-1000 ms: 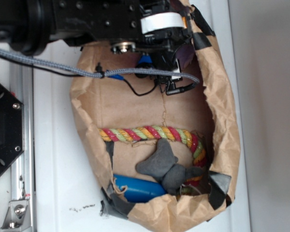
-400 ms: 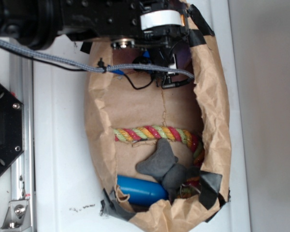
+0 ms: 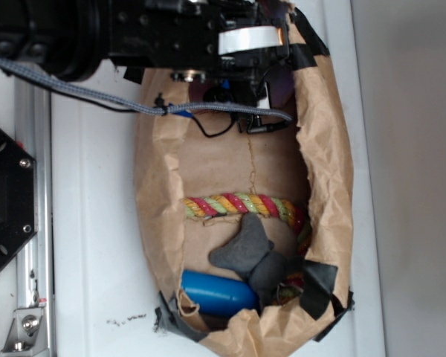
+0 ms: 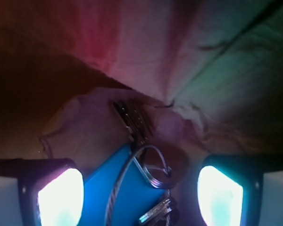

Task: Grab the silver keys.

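You have the white surface [image 3: 97, 223] under a crumpled brown paper bag [image 3: 331, 186], and the black arm [image 3: 134, 30] reaching in across its 12 o'clock end. At the bag's 6 o'clock end lie a striped rope [image 3: 241, 205], a grey star plush [image 3: 245, 253] and a blue tube [image 3: 215, 291], all well apart from the gripper [image 4: 141, 188]; leave them alone.

In the wrist view the fingers [image 4: 61, 197] stand open, one at 8 o'clock and one at 4 o'clock, with the keys [image 4: 153, 165] lying between them on the bag floor. The blue tag [image 4: 111, 188] sits toward the 8 o'clock finger, the ring at centre, and two key blades point up to 12 o'clock.

Expect the bunch to be light, hard and slippery, and loose on its ring, so single keys will likely swing away. Your best hold is probably across the ring and flat tag together.
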Robot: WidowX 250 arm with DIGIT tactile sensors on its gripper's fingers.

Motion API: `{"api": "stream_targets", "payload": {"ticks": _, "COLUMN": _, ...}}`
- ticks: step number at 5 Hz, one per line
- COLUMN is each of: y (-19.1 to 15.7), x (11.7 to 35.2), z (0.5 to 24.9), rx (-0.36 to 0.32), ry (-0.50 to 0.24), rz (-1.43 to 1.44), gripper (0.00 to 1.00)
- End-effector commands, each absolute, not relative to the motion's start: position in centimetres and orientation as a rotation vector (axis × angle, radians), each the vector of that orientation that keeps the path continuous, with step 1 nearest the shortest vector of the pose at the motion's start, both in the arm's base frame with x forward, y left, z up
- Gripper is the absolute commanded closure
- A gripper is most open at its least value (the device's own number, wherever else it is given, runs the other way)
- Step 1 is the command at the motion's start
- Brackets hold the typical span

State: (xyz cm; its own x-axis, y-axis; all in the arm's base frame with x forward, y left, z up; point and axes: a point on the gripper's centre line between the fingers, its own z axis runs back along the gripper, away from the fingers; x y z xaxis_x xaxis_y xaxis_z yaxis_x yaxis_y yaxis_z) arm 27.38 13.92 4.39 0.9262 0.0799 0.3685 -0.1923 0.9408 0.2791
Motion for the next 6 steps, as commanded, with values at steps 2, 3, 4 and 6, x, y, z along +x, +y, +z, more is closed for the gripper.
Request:
{"api": "stream_targets", "payload": {"ticks": 2, "y": 15.2, "x": 26.8, "z": 5.2, "rx": 0.314, "ry": -0.383, "rz": 0.193, "gripper": 1.0}}
{"api": "stream_targets", "payload": {"ticks": 3, "y": 15.2, "x": 26.7, "z": 5.3, "rx": 0.31, "ry": -0.386, "rz": 0.197, "gripper": 1.0}}
{"api": "stream_targets", "payload": {"ticks": 4, "y": 15.2, "x": 26.8, "z": 5.4, "rx": 0.306, "ry": -0.391, "rz": 0.201, "gripper": 1.0}}
{"api": "stream_targets", "payload": {"ticks": 6, "y": 14.7, "x": 27.3, "z": 7.3, "rx": 0.316, "ry": -0.387, "rz": 0.218, "gripper": 1.0}}
